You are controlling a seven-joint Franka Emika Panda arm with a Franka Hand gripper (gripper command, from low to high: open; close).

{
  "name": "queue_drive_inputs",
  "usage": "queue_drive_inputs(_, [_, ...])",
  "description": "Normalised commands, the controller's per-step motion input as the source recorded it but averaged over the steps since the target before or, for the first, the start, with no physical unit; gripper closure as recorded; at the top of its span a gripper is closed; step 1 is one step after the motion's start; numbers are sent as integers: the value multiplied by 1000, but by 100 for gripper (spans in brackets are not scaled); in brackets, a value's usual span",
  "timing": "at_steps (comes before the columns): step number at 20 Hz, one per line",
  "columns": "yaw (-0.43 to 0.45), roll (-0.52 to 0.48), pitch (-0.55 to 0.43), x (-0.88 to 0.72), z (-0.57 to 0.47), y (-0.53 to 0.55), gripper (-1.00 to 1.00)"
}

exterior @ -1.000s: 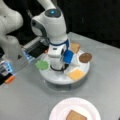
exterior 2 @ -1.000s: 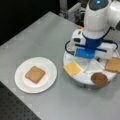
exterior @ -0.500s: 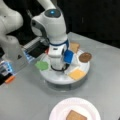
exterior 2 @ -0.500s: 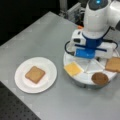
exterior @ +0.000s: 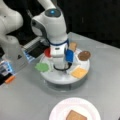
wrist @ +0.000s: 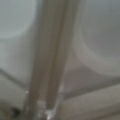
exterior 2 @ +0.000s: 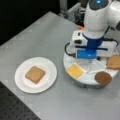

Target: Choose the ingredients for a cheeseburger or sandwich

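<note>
So the gripper [exterior 2: 92, 55] is down low over the middle of the white segmented tray [exterior 2: 85, 79], fingers hidden. On the tray: yellow cheese square [exterior 2: 74, 70] at its left, dark patty [exterior 2: 103, 78] at its bottom edge, toast square [exterior 2: 114, 62] on its right. Left of the tray, a white plate [exterior 2: 48, 68] holds one toast piece [exterior 2: 35, 74].

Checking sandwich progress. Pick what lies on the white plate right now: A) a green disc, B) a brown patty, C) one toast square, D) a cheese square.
C: one toast square lies alone on the plate, while the cheese square, patty and green disc sit in the tray.
</note>
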Motion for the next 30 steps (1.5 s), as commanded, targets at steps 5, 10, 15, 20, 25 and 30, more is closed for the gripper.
queue_drive_inputs(5, [496,10,25,-135,-370,39,-100])
queue_drive_inputs(10, [535,40,110,-92,-375,35,-100])
queue_drive_inputs(15, [522,42,163,-5,-371,28,-100])
queue_drive_inputs(20, [522,33,183,84,-358,11,-100])
queue_drive_inputs(25, [520,41,185,189,-374,46,-100])
queue_drive_inputs(30, [399,81,186,253,-412,61,-100])
